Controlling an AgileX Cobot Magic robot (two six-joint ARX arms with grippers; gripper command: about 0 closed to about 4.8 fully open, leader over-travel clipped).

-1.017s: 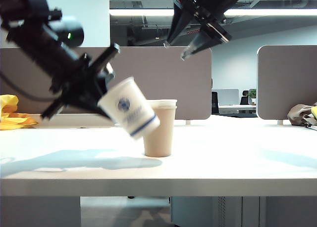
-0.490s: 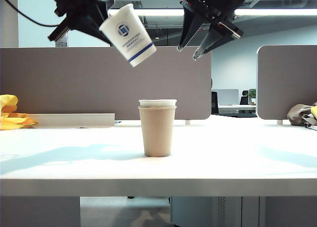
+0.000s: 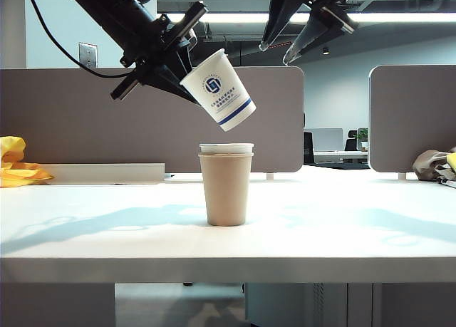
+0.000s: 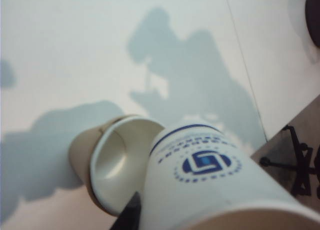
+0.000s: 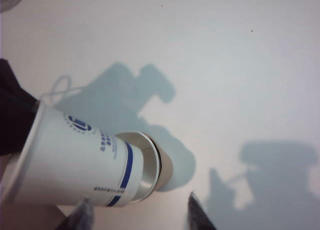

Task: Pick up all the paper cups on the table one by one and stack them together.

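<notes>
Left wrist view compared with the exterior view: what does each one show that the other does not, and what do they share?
Only the left wrist view looks down into the open mouth of the white cup nested in the tan cup.

Only the exterior view shows the right gripper, open and empty, high above the table, and the left gripper gripping the rim.

Both show the held logo cup tilted above the stack, not yet inserted.
</notes>
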